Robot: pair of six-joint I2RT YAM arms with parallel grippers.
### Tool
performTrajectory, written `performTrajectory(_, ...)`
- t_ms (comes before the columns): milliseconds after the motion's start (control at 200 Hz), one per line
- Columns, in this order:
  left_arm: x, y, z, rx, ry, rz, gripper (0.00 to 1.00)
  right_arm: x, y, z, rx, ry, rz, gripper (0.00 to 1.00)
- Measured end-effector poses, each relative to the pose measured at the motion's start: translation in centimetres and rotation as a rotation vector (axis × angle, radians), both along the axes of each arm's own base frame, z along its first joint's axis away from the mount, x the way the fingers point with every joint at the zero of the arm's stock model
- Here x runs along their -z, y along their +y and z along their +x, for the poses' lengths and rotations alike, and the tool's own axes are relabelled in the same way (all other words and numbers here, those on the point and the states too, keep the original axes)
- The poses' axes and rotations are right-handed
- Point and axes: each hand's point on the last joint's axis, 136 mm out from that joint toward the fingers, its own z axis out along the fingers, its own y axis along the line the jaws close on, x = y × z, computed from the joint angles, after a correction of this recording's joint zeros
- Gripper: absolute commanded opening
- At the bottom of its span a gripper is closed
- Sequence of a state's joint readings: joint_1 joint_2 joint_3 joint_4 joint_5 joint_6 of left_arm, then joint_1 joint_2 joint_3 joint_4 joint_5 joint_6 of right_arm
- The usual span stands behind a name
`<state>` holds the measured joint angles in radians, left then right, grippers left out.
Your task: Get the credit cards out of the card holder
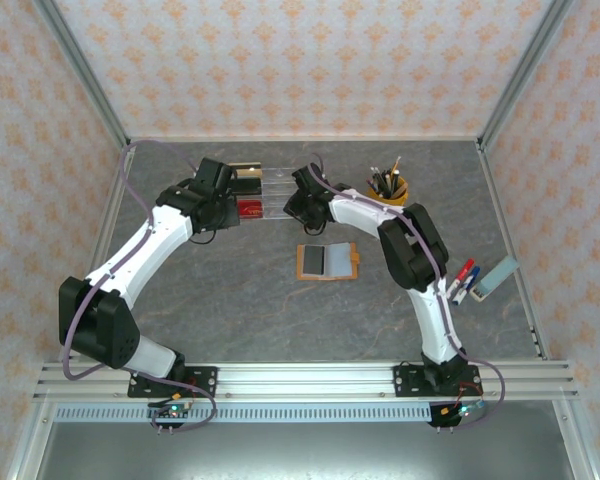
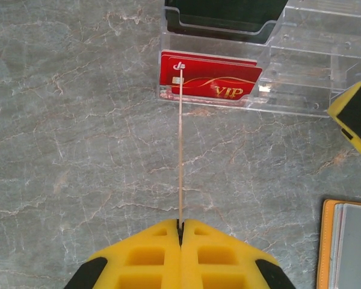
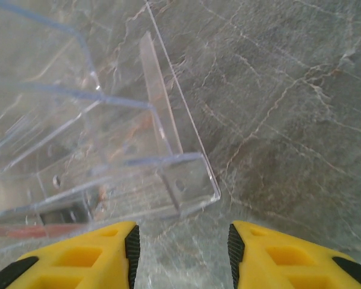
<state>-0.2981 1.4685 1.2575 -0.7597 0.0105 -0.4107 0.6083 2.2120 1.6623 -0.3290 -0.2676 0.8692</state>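
Lying open on the bench (image 1: 230,300), grey inside up, the card holder (image 1: 327,261) sat nearer the arm bases than anything else in play, well apart from both sets of jaws. Whether any card sat in its pockets could not be told.

Beyond it, the left jaws were pressed together, their yellow fingertips (image 2: 159,241) pinching a thin card (image 2: 180,156) seen edge-on. Its far end pointed at the front pocket of a clear rack (image 2: 301,72), where a red VIP card (image 2: 216,81) stood. Whether that end had entered the pocket was not clear. The right jaws stood spread, fingertips (image 3: 123,241) just short of the rack's end wall, holding nothing.

The step in hand looked like seating the pinched card in the rack. Doing it well would call for keeping the card square to the slot and lowering it slowly so its edge slips behind the front lip. Release should come only once it rests at the bottom. The right jaws could steady the light rack against sliding.
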Motion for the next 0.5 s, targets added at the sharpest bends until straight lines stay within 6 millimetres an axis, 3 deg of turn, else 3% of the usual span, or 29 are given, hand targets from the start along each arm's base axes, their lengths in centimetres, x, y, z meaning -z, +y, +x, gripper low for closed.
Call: performTrajectory(495,0.5,-0.1,-0.3,0.006,0.014,-0.005,0.0,0.5,-1.2,0.9,0.076,-0.007,-0.062,0.45)
